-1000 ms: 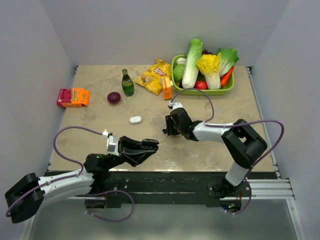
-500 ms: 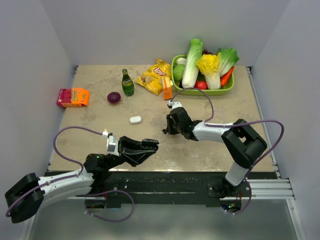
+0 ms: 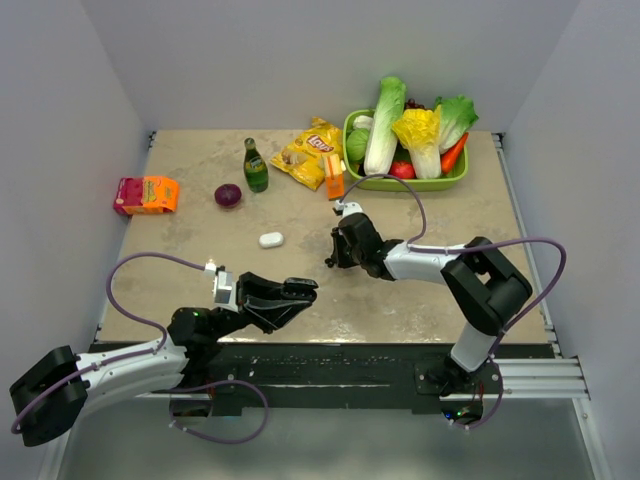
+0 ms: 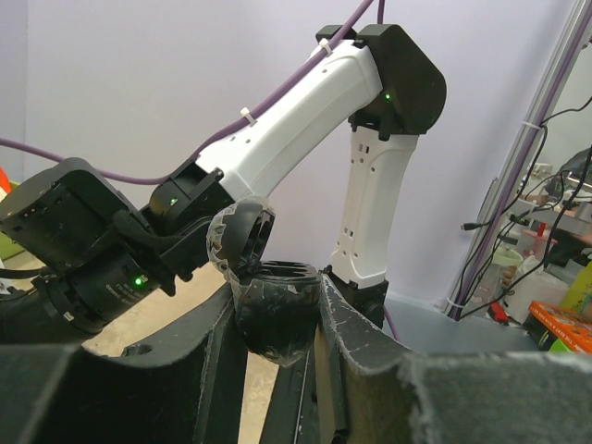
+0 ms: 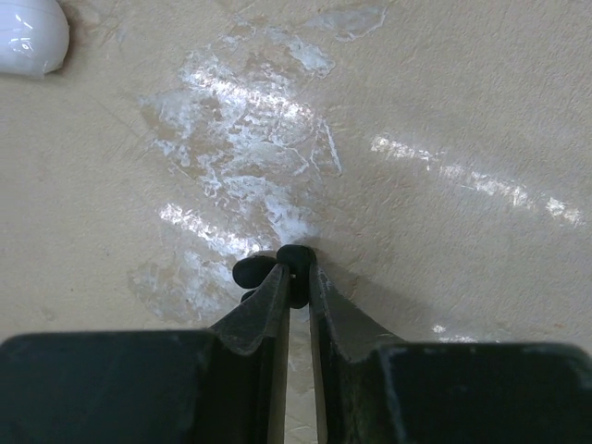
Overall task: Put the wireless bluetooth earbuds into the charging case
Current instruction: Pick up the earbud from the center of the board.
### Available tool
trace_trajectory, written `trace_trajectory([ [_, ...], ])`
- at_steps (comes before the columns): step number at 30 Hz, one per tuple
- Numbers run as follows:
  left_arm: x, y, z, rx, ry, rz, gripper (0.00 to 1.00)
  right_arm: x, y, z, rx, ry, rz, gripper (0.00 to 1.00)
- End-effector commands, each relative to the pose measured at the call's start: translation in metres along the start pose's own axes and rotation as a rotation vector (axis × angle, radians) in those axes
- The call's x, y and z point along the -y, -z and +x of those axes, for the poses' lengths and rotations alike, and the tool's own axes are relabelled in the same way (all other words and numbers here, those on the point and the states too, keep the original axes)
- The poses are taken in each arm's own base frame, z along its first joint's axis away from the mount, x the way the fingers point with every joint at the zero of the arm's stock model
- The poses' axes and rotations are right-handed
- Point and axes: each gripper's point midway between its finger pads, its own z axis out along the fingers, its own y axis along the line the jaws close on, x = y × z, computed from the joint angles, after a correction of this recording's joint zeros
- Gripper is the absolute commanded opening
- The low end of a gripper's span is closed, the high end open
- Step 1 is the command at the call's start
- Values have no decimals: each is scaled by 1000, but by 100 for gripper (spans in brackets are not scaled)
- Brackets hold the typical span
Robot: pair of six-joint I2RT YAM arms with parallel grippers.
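My left gripper hovers over the table's near edge, shut on a black charging case whose lid stands open; in the left wrist view the gripper has a finger on each side of the case. At mid table my right gripper points down at the surface. In the right wrist view this gripper is shut on a black earbud that rests on the table. Part of the earbud shows just left of its left finger. A white oval case lies to the left of the right gripper.
A green bottle, a red onion and an orange and pink box stand at the back left. A chips bag and a small orange pack lie beside a green basket of vegetables at the back right.
My right gripper's fingers have closed onto the black earbud. The left arm and its case have stayed still.
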Motion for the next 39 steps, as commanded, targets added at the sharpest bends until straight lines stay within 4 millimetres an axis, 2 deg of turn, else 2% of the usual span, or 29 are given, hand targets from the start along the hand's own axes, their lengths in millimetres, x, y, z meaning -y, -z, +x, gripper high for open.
trace_trajectory([
  [1, -12, 58, 59, -123, 44, -69, 0, 6, -4, 10, -36, 1, 20, 0],
  [7, -12, 56, 58, -119, 40, -70, 0, 7, 14, -1, 2, -25, 27, 0],
  [8, -13, 57, 58, -120, 39, -74, 0, 7, 23, -12, 36, -29, 30, 0],
  [10, -13, 56, 57, -116, 37, -75, 0, 9, 32, -16, 55, -32, 38, 0],
  [12, -14, 55, 55, -110, 32, -77, 0, 8, 49, -33, 112, -34, 33, 0],
  [14, -15, 52, 53, -104, 21, -77, 0, 10, 62, -41, 149, -23, 40, 0],
  [15, -16, 51, 53, -104, 18, -80, 0, 5, 81, -57, 205, -18, 12, 0],
  [16, -15, 49, 49, -90, 13, -78, 0, 5, 88, -56, 210, -6, 0, 0],
  [18, -16, 47, 45, -72, 7, -83, 0, 0, 111, -70, 270, 18, -33, 0],
  [19, -17, 44, 38, -44, -2, -88, 0, -5, 135, -77, 313, 32, -57, 0],
  [21, -20, 42, 34, -25, -14, -99, 0, -11, 160, -86, 372, 71, -82, 0],
  [22, -20, 36, 26, 1, -29, -94, 0, -24, 189, -94, 441, 91, -125, 0],
  [26, -24, 20, 8, 40, -62, -87, 0, -51, 247, -108, 558, 161, -205, 0],
  [28, -26, 11, -2, 60, -80, -82, 0, -57, 266, -113, 581, 189, -235, 0],
  [29, -26, 11, 0, 47, -79, -76, 0, -62, 280, -115, 600, 203, -281, 0],
  [31, -25, -2, -11, 66, -94, -59, 0, -70, 298, -118, 638, 250, -344, 0],
  [34, -22, -12, -20, 75, -103, -29, 0, -86, 328, -116, 695, 322, -482, 0],
  [39, -12, -26, -19, 27, -98, 74, 0, -110, 347, -101, 662, 425, -653, 0],
])
